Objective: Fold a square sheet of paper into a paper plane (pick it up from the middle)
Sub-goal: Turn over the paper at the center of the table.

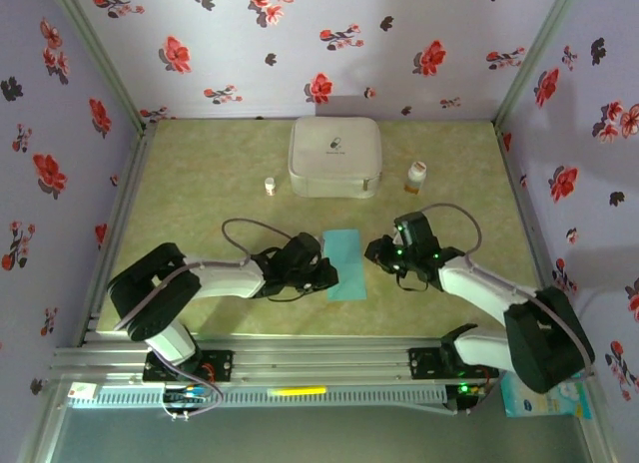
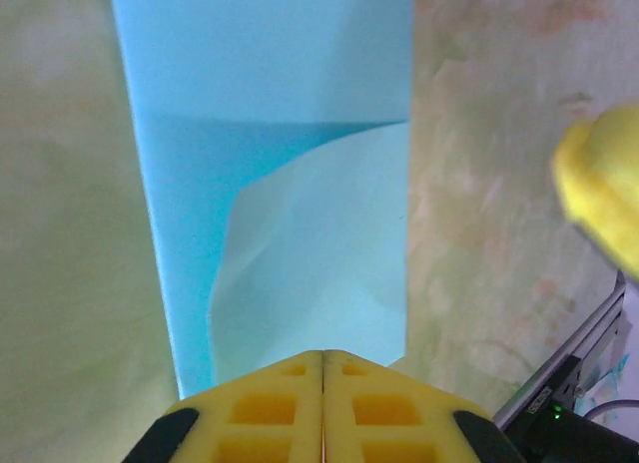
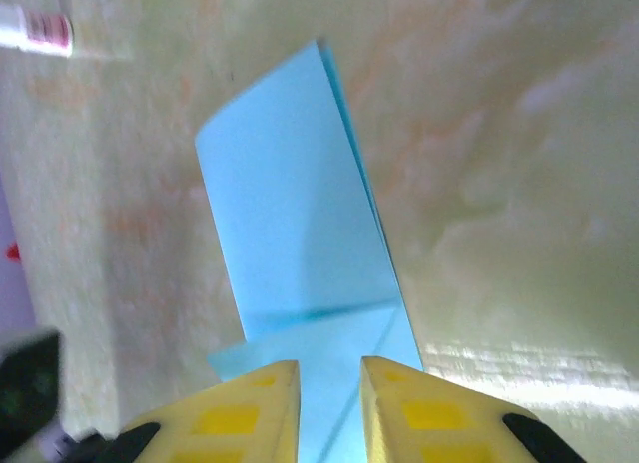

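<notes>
The folded blue sheet of paper (image 1: 344, 263) lies on the desk (image 1: 200, 184) between the arms. The left hand (image 2: 322, 383) hovers over its lifted flap; the right hand (image 3: 329, 403) stands slightly parted over the opposite edge.

Floral lilac walls (image 1: 240, 44), mottled green tabletop (image 1: 200, 184)

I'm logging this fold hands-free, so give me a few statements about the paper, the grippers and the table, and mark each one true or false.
1. The light blue paper lies as a flat unfolded square. False: it is folded into a rectangle.
2. The fingers of the left gripper are pressed together. True.
3. The right gripper is fully closed. False: its fingers stand apart, with paper showing in the gap.
4. The white case stands beyond the paper, apart from it. True.
5. In the top view, the small bottle stands left of the case. False: it stands to the right.
</notes>
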Tool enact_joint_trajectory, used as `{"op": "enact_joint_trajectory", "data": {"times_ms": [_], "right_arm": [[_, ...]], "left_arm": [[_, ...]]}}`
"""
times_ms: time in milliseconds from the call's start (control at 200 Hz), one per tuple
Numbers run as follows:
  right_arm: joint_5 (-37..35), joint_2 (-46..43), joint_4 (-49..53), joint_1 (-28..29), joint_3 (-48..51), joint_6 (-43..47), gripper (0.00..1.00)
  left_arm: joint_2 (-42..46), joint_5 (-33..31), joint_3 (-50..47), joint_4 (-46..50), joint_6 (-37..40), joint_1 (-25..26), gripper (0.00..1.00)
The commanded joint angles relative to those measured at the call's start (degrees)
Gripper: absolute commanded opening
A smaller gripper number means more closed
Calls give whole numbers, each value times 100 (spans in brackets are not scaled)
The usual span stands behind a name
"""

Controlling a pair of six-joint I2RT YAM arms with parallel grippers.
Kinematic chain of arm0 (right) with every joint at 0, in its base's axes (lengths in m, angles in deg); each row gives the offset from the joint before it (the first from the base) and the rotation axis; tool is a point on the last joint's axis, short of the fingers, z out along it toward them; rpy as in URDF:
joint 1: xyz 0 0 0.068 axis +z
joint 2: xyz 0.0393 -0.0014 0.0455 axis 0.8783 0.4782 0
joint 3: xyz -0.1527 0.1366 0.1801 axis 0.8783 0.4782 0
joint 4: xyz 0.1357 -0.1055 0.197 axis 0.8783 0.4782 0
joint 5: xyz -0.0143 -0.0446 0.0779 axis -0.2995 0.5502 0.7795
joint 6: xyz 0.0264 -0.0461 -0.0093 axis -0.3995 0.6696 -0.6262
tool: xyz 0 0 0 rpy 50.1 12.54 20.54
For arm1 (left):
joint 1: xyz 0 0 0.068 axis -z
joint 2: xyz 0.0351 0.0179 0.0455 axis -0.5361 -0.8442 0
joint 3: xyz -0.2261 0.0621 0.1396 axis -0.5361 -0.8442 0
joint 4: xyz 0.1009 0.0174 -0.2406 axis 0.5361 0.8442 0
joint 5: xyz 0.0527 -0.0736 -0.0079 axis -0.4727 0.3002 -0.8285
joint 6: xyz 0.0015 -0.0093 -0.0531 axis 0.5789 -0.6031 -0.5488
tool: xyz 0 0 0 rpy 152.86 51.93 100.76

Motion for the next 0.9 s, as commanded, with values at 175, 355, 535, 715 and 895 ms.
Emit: {"op": "enact_joint_trajectory", "data": {"times_ms": [175,355,535,715,895], "right_arm": [[-367,-724,757,554,325,-680,33],[-350,-669,907,844,314,-876,36],[-376,-479,898,1052,307,-1035,36],[-332,-216,798,1108,268,-1103,36],[-208,51,754,1139,186,-1121,36]], "left_arm": [[-294,552,649,928,1068,-591,7],[-567,799,858,1063,1449,-770,6],[-736,844,915,1103,1594,-808,6],[-973,831,819,1063,1586,-826,5],[-1032,794,701,1061,1584,-826,4]]}}
